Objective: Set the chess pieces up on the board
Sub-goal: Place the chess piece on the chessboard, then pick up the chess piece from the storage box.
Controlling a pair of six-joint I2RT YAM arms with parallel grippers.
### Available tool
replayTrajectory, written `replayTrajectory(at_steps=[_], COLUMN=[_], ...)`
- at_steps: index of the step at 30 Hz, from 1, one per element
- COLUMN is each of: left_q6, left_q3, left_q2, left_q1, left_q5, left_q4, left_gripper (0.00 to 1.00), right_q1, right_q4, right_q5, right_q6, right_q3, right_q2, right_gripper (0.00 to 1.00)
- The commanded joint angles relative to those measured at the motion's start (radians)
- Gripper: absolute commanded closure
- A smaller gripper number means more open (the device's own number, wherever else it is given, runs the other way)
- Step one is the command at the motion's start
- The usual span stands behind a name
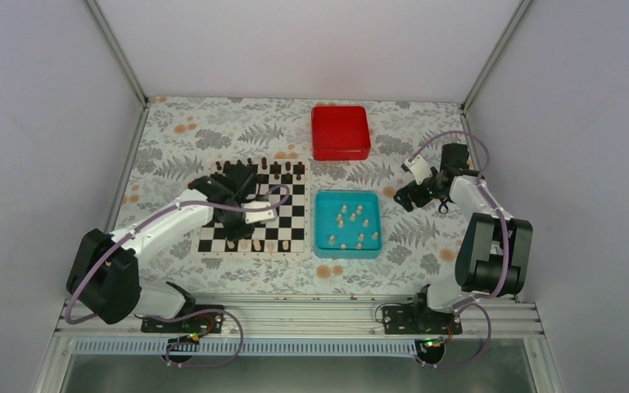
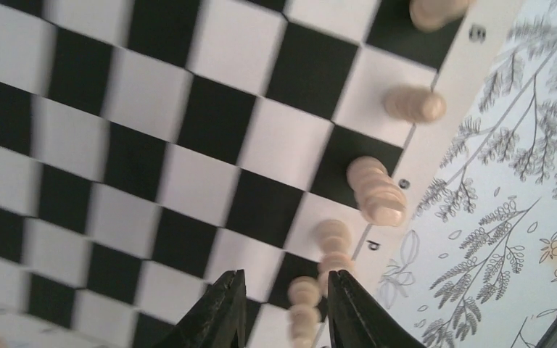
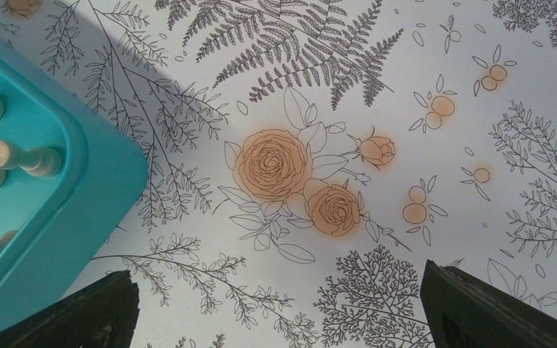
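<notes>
The black-and-white board [image 1: 293, 214] lies left of centre. A few cream chess pieces [image 1: 244, 244] stand along its near row; several more lie in the teal tray [image 1: 346, 248]. My left gripper [image 1: 239, 218] hovers over the board's near left part. In the left wrist view the board [image 2: 210, 116] fills the frame, with a row of cream pieces [image 2: 377, 192] along its edge. My left gripper [image 2: 284, 281] is open, and nothing is between its fingers. My right gripper [image 1: 406, 197] [image 3: 279, 304] is open and empty over the cloth, right of the tray.
Dark chessmen [image 1: 275, 169] line the board's far row. A red box [image 1: 341, 132] sits behind the tray. The tray's corner [image 3: 80, 188], with cream pieces [image 3: 14, 156] inside, shows at the left of the right wrist view. White walls enclose the floral tablecloth [image 1: 409, 237].
</notes>
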Motion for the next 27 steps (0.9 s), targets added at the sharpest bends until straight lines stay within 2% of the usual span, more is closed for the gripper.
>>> replayTrajectory(at_steps=[1, 8, 11, 15, 18, 27], left_q6=[0.046, 0.091, 0.087, 0.083, 0.076, 0.069], left_q3=[0.227, 0.734, 0.855, 0.959, 1.001, 0.920], left_q2=[-0.014, 0.199, 0.318, 0.464, 0.564, 0.677], left_q1=[0.001, -0.087, -0.173, -0.259, -0.308, -0.392], left_q5=[-0.036, -0.019, -0.030, 0.002, 0.040, 0.088], left_q4=[-0.177, -0.294, -0.261, -0.219, -0.219, -0.128], left_gripper=[0.70, 0.65, 0.60, 0.53, 0.51, 0.51], right_q1=[-0.014, -0.015, -0.016, -0.018, -0.020, -0.022], right_q4=[-0.010, -0.011, -0.006, -0.005, -0.005, -0.011], right_q5=[-0.009, -0.008, -0.008, -0.007, -0.006, -0.024], right_q6=[-0.018, -0.010, -0.007, -0.001, -0.004, -0.008], right_q3=[-0.006, 0.003, -0.001, 0.004, 0.005, 0.003], right_q2=[0.008, 0.019, 0.011, 0.016, 0.016, 0.022], right_gripper=[0.00, 0.00, 0.00, 0.00, 0.00, 0.00])
